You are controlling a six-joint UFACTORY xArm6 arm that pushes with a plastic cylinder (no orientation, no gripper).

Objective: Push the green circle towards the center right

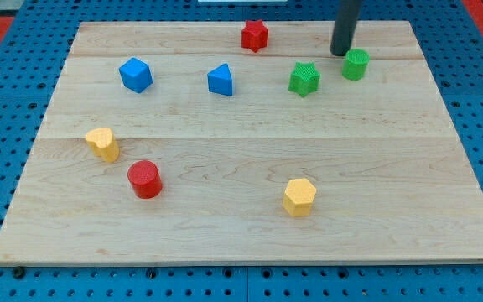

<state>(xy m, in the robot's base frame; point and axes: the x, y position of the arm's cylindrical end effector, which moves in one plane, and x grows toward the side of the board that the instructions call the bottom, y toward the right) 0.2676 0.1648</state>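
Note:
The green circle [355, 64] is a small green cylinder standing near the view's top right of the wooden board [250, 235]. My tip [340, 54] is the lower end of a dark rod that comes down from the view's top edge. It rests just to the upper left of the green circle, very close to it or touching it. A green star [304, 79] stands a little to the left of and below the circle.
A red star [255, 35] is at the top middle. A blue cube [136, 75] and a blue triangle [220, 80] are at the upper left. A yellow heart [102, 143], a red circle [144, 179] and a yellow hexagon [299, 197] lie lower down.

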